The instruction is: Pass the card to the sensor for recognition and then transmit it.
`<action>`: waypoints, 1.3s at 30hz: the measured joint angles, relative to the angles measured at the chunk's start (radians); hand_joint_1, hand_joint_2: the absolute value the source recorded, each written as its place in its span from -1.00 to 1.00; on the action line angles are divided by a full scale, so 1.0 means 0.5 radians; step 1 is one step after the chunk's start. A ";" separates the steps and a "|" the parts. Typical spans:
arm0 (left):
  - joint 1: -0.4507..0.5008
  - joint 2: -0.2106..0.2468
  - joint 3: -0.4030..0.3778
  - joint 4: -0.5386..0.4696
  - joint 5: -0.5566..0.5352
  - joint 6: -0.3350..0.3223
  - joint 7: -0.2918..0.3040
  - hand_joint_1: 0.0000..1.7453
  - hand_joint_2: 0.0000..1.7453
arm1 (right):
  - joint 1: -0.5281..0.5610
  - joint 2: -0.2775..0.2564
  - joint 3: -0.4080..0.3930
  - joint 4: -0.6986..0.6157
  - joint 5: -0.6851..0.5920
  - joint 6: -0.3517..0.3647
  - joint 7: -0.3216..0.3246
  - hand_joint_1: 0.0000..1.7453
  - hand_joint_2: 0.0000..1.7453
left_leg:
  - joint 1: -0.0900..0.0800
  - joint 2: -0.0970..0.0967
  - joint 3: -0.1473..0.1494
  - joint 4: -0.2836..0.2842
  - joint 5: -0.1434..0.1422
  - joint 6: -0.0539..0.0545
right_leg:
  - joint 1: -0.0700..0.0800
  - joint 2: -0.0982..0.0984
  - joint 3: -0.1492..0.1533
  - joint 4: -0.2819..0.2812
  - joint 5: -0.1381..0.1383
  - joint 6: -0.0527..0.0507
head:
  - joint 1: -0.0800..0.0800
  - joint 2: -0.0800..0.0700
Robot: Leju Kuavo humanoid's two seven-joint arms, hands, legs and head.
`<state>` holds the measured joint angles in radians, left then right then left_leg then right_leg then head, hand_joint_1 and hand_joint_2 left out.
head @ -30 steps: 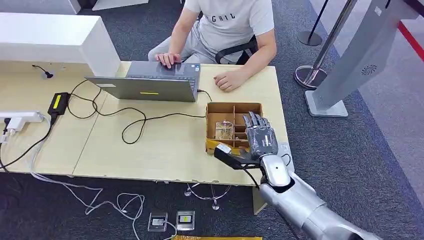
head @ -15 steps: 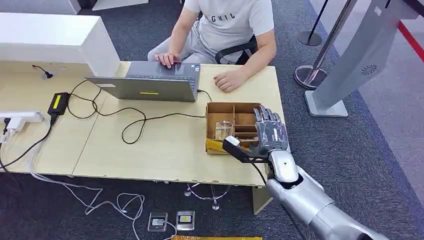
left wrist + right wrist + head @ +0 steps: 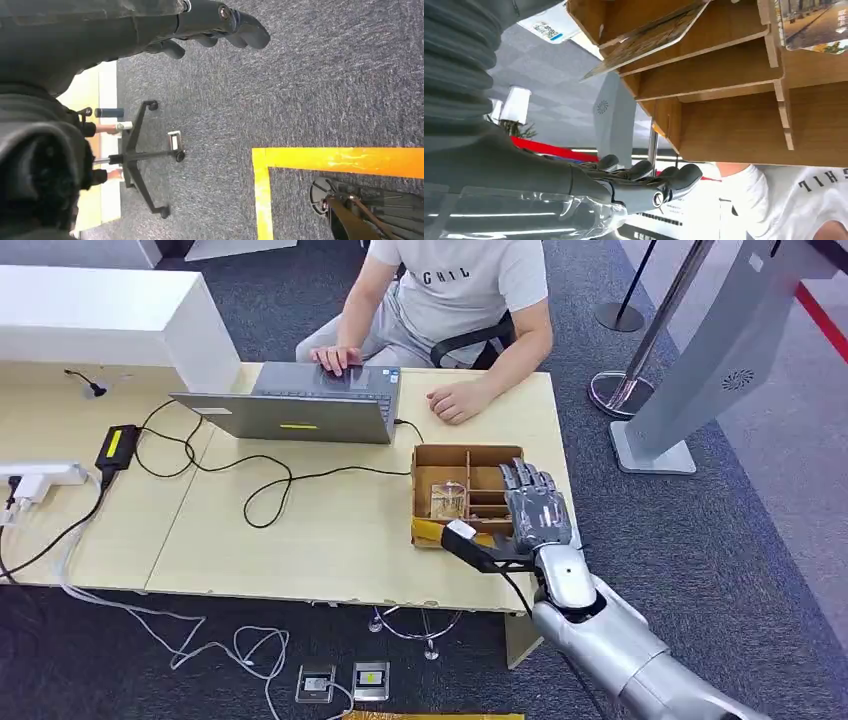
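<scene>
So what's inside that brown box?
The box has wooden dividers; a card stands in one slot. The right hand covers its near right corner, so anything there is hidden.

Brown box [image 3: 466, 456], grey laptop [image 3: 300, 416], pale wooden table [image 3: 330, 540].

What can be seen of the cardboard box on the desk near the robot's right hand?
The cardboard box is brown, open-topped and split by thin dividers into compartments. It sits flat at the desk's near right corner, in front of the seated person. Cards stand or lean in its slots, one tilted. The right hand hovers beside its right side, fingers spread, holding nothing.
</scene>
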<state>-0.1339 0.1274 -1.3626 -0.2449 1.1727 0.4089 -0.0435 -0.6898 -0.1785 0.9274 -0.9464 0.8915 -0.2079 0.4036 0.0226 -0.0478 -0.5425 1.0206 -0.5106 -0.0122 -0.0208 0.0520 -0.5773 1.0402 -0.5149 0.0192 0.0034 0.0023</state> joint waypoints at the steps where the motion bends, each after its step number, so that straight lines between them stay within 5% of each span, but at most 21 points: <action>1: 0.000 0.000 0.000 0.000 0.000 0.000 0.000 -1.00 -1.00 | 0.003 0.000 0.000 -0.003 0.000 0.001 0.000 -1.00 1.00 | 0.000 0.000 0.000 0.000 0.000 0.000 | 0.000 0.000 0.000 0.000 0.000 0.000 | 0.000 0.000; 21: 0.000 0.008 0.000 0.000 0.002 -0.001 0.000 -1.00 -1.00 | 0.009 0.008 0.005 -0.018 -0.032 -0.004 -0.014 -1.00 1.00 | 0.000 0.000 0.000 0.000 0.000 0.000 | 0.000 0.000 0.000 0.000 0.000 0.000 | 0.000 0.000; 22: 0.000 0.011 0.000 0.000 0.002 -0.001 0.000 -1.00 -1.00 | 0.009 0.008 0.005 -0.014 -0.037 -0.005 -0.012 -0.84 1.00 | 0.000 0.000 0.000 0.000 0.000 0.000 | 0.000 0.000 0.000 0.000 0.000 0.000 | 0.000 0.000; 23: 0.000 0.011 0.000 0.000 0.002 -0.001 0.000 -1.00 -1.00 | 0.009 0.008 0.005 -0.012 -0.038 -0.006 -0.011 -0.38 1.00 | 0.000 0.000 0.000 0.000 0.000 0.000 | 0.000 0.000 0.000 0.000 0.000 0.000 | 0.000 0.000; 24: 0.000 0.011 0.000 0.000 0.000 -0.001 0.000 -1.00 -1.00 | 0.009 0.008 0.005 -0.008 -0.041 -0.008 -0.011 1.00 1.00 | 0.000 0.000 0.000 0.000 0.000 0.000 | 0.000 0.000 0.000 0.000 0.000 0.000 | 0.000 0.000; 39: 0.000 0.016 0.000 0.000 -0.029 -0.005 -0.002 -1.00 -1.00 | 0.011 0.005 0.011 0.013 -0.044 0.004 0.012 1.00 1.00 | 0.000 0.000 0.000 0.000 0.000 0.000 | 0.000 0.000 0.000 0.000 0.000 0.000 | 0.000 0.000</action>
<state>-0.1339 0.1354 -1.3626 -0.2449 1.1582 0.4063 -0.0443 -0.6843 -0.1759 0.9331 -0.9400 0.8694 -0.2060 0.4097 0.0226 -0.0478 -0.5426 1.0206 -0.5106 -0.0122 -0.0208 0.0521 -0.5775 1.0402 -0.5150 0.0192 0.0034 0.0023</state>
